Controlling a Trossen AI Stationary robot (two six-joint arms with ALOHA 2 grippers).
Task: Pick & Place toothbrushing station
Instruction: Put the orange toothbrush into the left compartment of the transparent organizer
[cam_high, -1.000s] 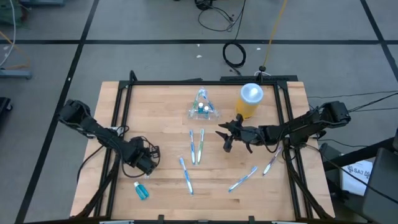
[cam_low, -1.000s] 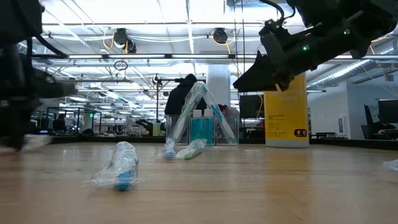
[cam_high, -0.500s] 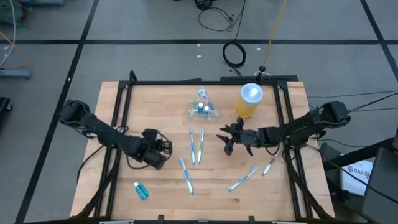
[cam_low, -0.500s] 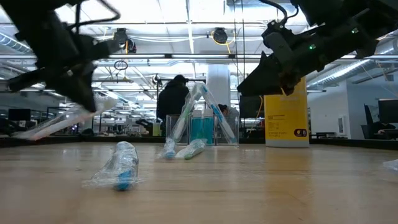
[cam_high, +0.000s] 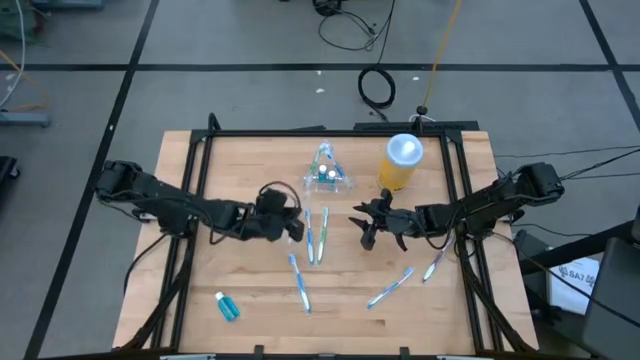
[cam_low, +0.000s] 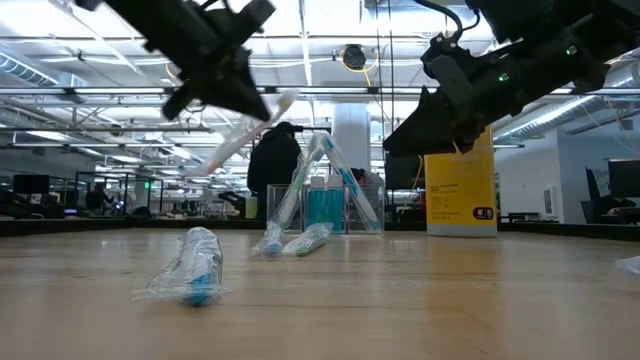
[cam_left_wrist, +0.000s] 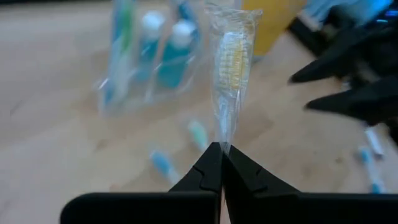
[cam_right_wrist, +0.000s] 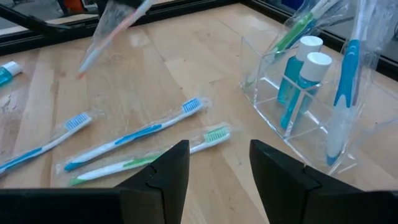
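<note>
A: How do the jaws of the left gripper (cam_left_wrist: 221, 163) stand?

B: Pressed together, pinching a clear plastic sleeve at the neck of the yellow-bristled toothbrush (cam_left_wrist: 230, 68) inside it. The sleeve rises straight ahead of the fingertips, brush head inside. In the low view the same wrapped brush (cam_low: 240, 132) slants down from the gripper, lifted clear of the wooden table (cam_low: 420, 300).

A: And the right gripper (cam_right_wrist: 214, 163)?

B: Its two dark fingers (cam_right_wrist: 163, 174) stand apart with bare table showing in the gap. Nothing is between them and they touch nothing. From above, the right gripper (cam_high: 366, 226) hangs over the table, well apart from the left gripper (cam_high: 292, 226).

A: Where is the toothbrushing station?

B: The small clear, colourless plastic holder (cam_right_wrist: 292, 99) sits on the table ahead of the right jaws and off to one side, with two blue bottles with white caps (cam_right_wrist: 298, 71) and wrapped toothbrushes standing in it. From the left jaws it lies ahead, beyond the held brush, blurred. Neither gripper touches it.

A: What lies between the two grippers?

B: Two wrapped toothbrushes (cam_high: 316, 234), one blue and one green, side by side on the wood just ahead of the right jaws. A yellow jar with a white lid (cam_high: 401, 162) stands beside the holder (cam_high: 327, 176).
</note>
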